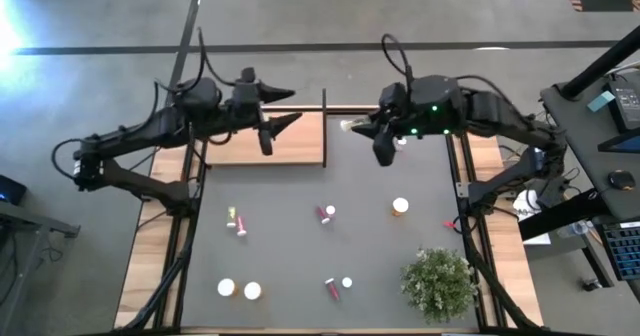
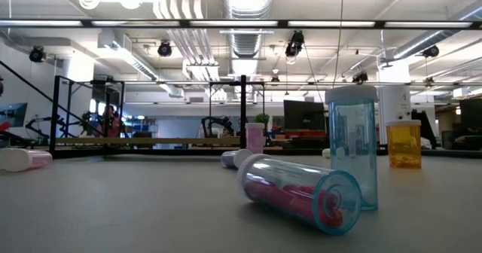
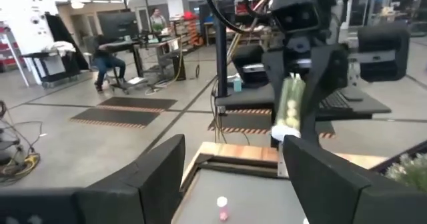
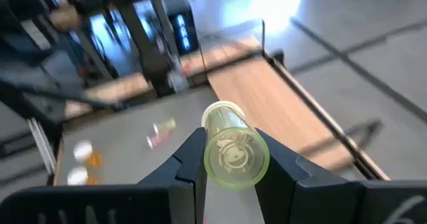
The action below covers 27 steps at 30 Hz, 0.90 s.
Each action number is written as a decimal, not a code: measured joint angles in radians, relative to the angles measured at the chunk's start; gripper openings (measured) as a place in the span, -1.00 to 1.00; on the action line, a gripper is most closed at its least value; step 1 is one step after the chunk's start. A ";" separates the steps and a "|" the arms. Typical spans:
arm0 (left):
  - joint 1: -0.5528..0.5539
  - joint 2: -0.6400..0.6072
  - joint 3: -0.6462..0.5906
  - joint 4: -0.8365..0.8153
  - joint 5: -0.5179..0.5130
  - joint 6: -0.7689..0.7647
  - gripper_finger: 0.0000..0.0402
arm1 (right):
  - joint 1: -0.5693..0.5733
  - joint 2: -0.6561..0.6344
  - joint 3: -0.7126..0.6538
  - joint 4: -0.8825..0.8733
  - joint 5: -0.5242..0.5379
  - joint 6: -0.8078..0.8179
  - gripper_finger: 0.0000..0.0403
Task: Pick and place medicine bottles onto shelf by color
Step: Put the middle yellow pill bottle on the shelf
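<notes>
Dark grey tabletop [image 1: 330, 256] fills the middle of the high view, with the light-wood shelf [image 1: 300, 151] along its upper edge, left of centre, and nothing standing on the part of it I can see. My right gripper [image 4: 230, 159] is at upper centre-right of that view, just beside the shelf's right end, its fingers clamped on a yellow-green bottle [image 4: 230, 147]; in my right wrist view the bottle lies sideways between them, white cap pointing away. My left gripper [image 1: 275, 126] hangs over the shelf with its fingers apart and nothing between them.

My worry is the hold: I judge the bottle is round and smooth and I have it by its sides, so it could rotate or slip out as I swing toward the board. Lying flat, it may roll off the shelf once let go. My two arms are also near each other over the same board, so a careless reach could make them collide.

The other bottles lie scattered across the lower half of the table, with the plant [image 1: 438, 284] at lower right. From above, my left arm covers part of the shelf, so I cannot tell whether anything sits under it. The low view shows neither gripper, only bottles lying close to the lens.
</notes>
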<state>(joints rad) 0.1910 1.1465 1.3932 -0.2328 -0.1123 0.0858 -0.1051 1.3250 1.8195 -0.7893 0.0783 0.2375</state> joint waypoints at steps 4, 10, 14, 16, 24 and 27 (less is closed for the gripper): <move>-0.029 -0.022 -0.043 0.002 -0.002 0.020 0.18 | -0.001 -0.021 -0.165 0.326 -0.052 0.039 -0.58; -0.072 -0.039 -0.077 -0.012 -0.006 0.183 0.18 | -0.022 -0.027 -0.391 0.712 -0.112 0.197 -0.58; -0.117 -0.044 -0.077 -0.042 -0.006 0.299 0.18 | -0.038 -0.021 -0.510 0.936 -0.112 0.334 -0.58; -0.134 -0.045 -0.078 -0.056 -0.006 0.336 0.18 | -0.042 -0.013 -0.559 1.056 -0.118 0.405 -0.58; -0.156 -0.037 -0.077 -0.045 -0.108 0.423 0.18 | -0.043 0.064 -0.619 1.303 -0.191 0.588 -0.58; -0.156 -0.037 -0.078 -0.046 -0.109 0.428 0.18 | -0.043 0.096 -0.596 1.302 -0.191 0.602 -0.58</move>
<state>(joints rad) 0.0353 1.1098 1.3155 -0.2792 -0.2211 0.5135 -0.1486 1.4214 1.2231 0.5130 -0.1129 0.8390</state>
